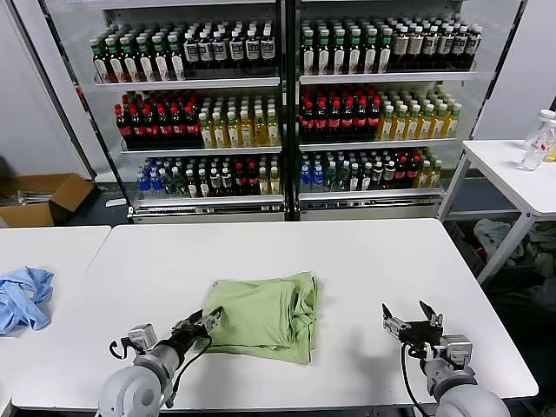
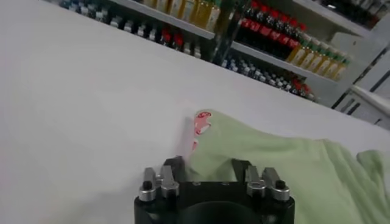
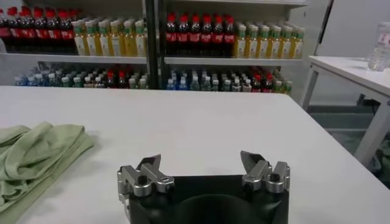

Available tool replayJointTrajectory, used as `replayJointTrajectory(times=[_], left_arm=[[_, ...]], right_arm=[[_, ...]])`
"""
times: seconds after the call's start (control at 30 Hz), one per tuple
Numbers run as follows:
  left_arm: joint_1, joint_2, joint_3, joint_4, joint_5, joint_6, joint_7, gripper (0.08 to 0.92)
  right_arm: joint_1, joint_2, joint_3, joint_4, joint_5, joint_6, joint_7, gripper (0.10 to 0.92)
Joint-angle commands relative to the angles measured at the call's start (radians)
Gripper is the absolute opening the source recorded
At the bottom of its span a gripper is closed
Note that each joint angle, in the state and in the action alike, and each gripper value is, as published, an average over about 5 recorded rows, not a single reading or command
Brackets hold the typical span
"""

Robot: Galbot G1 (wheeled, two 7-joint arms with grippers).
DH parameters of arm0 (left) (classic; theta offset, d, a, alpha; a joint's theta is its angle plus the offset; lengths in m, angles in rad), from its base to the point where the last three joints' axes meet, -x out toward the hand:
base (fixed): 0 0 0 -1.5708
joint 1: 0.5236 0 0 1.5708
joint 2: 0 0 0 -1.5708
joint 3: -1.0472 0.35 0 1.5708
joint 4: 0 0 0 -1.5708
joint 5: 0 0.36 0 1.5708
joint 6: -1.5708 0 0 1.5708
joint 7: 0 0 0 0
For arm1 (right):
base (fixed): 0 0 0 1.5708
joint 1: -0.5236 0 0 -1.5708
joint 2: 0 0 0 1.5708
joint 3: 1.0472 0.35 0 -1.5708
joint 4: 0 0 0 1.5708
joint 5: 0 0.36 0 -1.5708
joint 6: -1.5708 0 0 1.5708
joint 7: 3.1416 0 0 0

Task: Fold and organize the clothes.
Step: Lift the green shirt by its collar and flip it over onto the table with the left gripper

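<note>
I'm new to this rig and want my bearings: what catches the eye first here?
A light green T-shirt, already folded into a rough bundle, lies mid-table, with the left pincer at its near-left edge. The right pincer hovers open over bare white table, well clear of the shirt. Behind stand shelves of bottled drinks, and a blue cloth sits on the neighbouring table to the left.

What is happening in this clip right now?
A two-armed robot is folding a light green soft T-shirt on a white table. The shirt lies bunched and partly folded near the table's middle. The left pincer is at the shirt's near-left edge, where a bit of red-and-white print shows. The right pincer sits open over bare table, apart from the shirt.
</note>
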Motion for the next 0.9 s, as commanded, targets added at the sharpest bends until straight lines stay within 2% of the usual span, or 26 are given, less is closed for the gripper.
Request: replayJointTrajectory(times=[0.03,0.5,0.6,0.7,0.9], left_arm=[[-0.047,-0.005,-0.018,0.038,-0.279,0.009,0.033,0.506],[-0.041,-0.076,-0.130,0.059,-0.541,0.003,0.046,0.113],[-0.037,-0.087,-0.161,0.054,-0.563,0.003,0.049,0.088],[-0.026,-0.068,-0.231,0.042,-0.568,0.002,0.046,0.087],[0.033,0.073,-0.501,-0.033,-0.547,-0.015,0.032,0.087]], right_arm=[[-0.012,-0.002,0.009,0.010,0.001,0.001,0.001,0.823],[-0.050,-0.013,0.046,0.042,0.011,-0.007,0.009,0.823],[-0.060,-0.022,0.060,0.050,0.018,-0.009,0.012,0.823],[-0.064,-0.031,0.072,0.055,0.027,-0.009,0.014,0.823],[-0.055,-0.029,0.066,0.051,0.034,0.000,0.011,0.823]])
